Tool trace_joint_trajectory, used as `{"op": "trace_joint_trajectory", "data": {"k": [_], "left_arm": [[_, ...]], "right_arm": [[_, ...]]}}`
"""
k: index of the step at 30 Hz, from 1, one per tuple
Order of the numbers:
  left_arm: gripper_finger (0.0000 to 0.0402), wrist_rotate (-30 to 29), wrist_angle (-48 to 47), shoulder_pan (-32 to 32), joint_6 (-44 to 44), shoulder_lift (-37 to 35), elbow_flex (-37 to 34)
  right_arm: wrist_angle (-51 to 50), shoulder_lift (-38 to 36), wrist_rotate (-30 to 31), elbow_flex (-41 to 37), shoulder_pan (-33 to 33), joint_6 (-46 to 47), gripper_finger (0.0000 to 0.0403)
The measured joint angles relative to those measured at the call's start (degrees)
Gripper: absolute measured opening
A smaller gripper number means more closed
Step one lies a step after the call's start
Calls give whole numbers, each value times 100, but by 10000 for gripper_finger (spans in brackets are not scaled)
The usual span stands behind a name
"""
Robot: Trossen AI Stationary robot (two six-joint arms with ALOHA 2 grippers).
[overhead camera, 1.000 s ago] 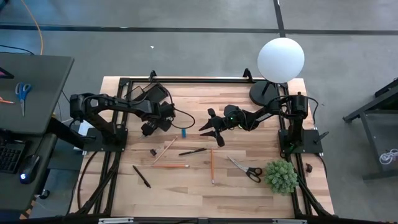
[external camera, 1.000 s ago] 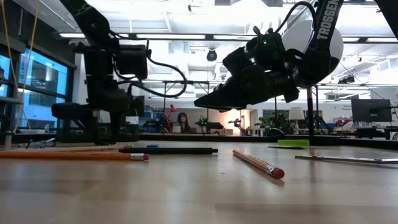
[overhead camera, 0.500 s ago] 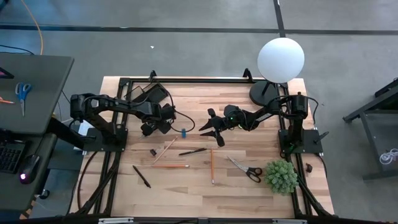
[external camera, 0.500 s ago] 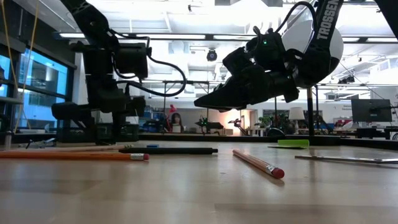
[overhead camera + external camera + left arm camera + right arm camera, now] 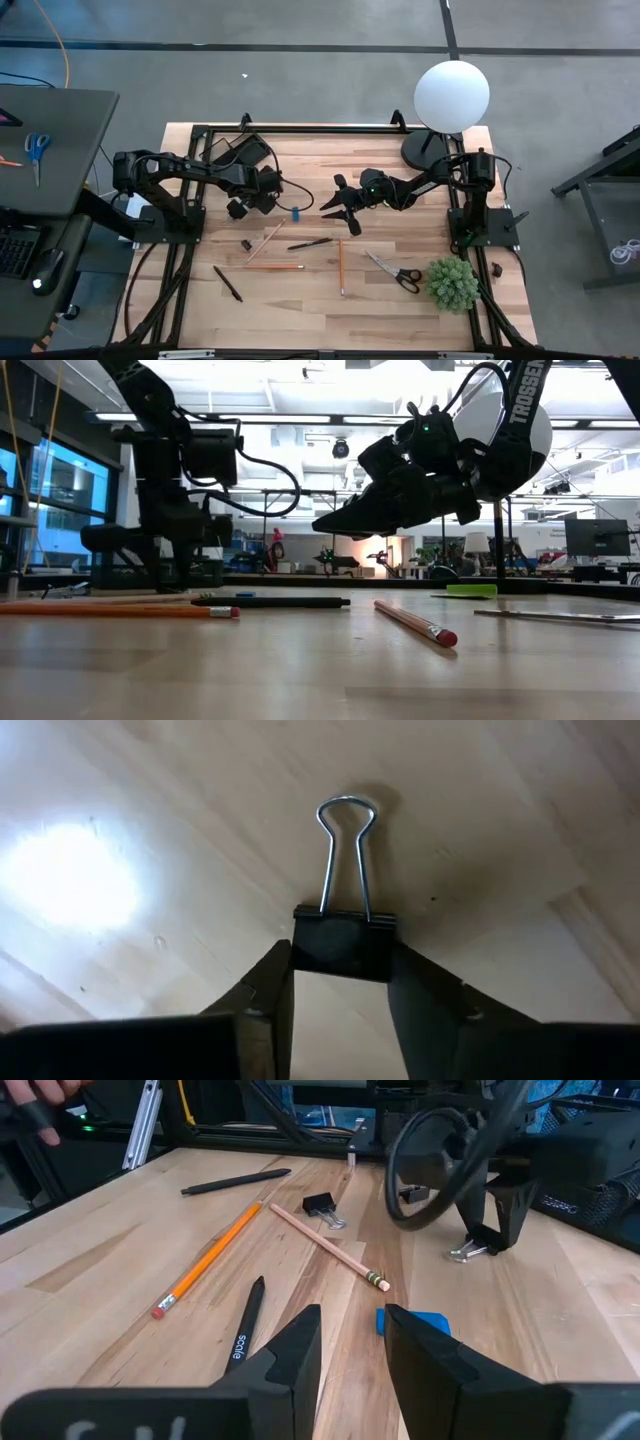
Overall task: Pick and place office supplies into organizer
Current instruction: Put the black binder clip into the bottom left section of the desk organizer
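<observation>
A binder clip sits between the two fingers of the left claw, its wire loop pointing away from the wrist; both fingers press its black body, so the claw is gripping the clip, low over the worktop in its rear-left part. A blue eraser lies just beside that claw, and the organizer stands behind it near the worktop's back edge. The right claw hangs above the middle of the worktop with its fingers apart and nothing between them, over the eraser's side of the spread. Nearer the front lie a second clip, a wooden pencil, an orange pencil, another pencil, two pens and the scissors, some of them close together. A bare strip runs along the front edge. A plant fills the front-right corner and a lamp the back-right.
</observation>
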Motion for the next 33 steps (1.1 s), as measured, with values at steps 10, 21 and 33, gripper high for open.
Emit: {"op": "trace_joint_trajectory", "data": {"k": [10,21,33], "left_arm": [[170,-1033,-747,2,-2821,-61,115],[54,-631,-1607,1,-4133,-107,466],[57,-1870,-1162,-2,-3259,-164,468]], "right_arm": [[-4,-1,0,0,0,0,103],[-11,-2,3,0,-7,-13,103],[-198,-2,4,-2,-7,-12,102]]}}
